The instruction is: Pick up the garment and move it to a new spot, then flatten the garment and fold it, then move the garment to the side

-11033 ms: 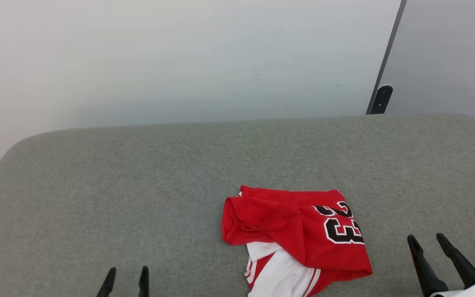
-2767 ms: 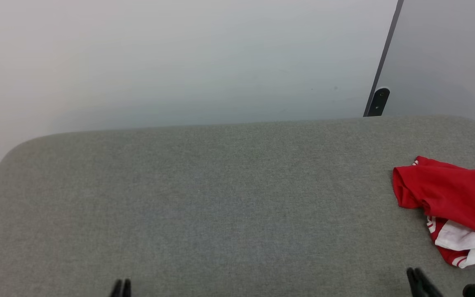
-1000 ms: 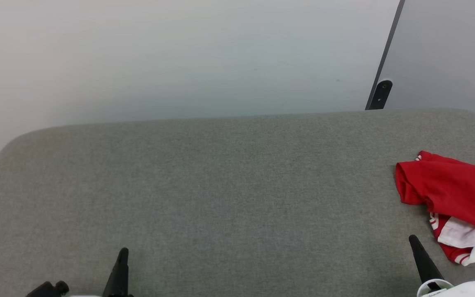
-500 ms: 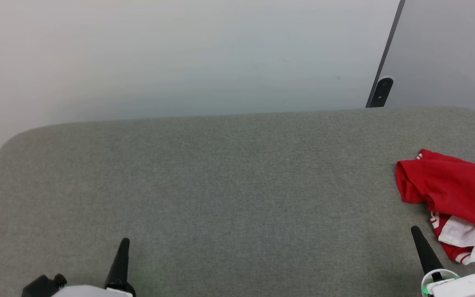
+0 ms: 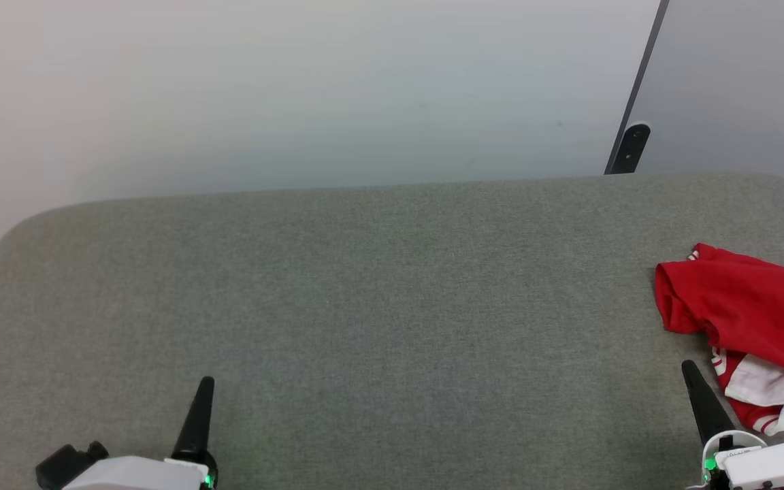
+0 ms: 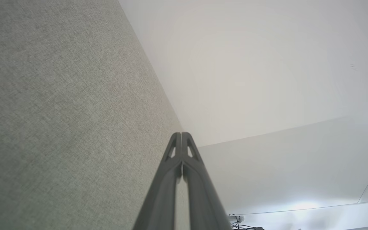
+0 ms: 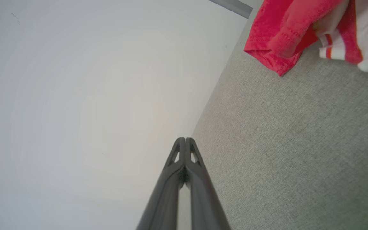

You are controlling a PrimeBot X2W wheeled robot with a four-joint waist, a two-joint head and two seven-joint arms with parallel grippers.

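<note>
Head view, desk: grey fabric-covered desk (image 5: 365,306) with rounded far corners, in front of a pale wall (image 5: 297,88).
Head view, jersey T-shirt: the red jersey T-shirt (image 5: 746,313) lies bunched on the desk's right side, cut off by the picture's edge. White fabric with red-and-white striped trim shows at its near end, and a bit of black print at the edge.
Head view, left tool: the left tool (image 5: 205,389) sits at the lower left over bare desk, well apart from the jersey T-shirt, and reads as a single dark spike.
Head view, right tool: the right tool (image 5: 691,373) sits at the lower right, just beside the jersey T-shirt's near end. It does not touch the cloth.
Left wrist view, left tool: the left tool (image 6: 181,136) has its fingers pressed together with nothing between them. Desk (image 6: 59,111) on the left, wall (image 6: 251,64) on the right.
Right wrist view, right tool: the right tool (image 7: 184,141) has its fingers pressed together and empty, over bare desk (image 7: 299,143).
Right wrist view, jersey T-shirt: the jersey T-shirt (image 7: 283,28) lies in the upper right corner, clear of the fingertips.
</note>
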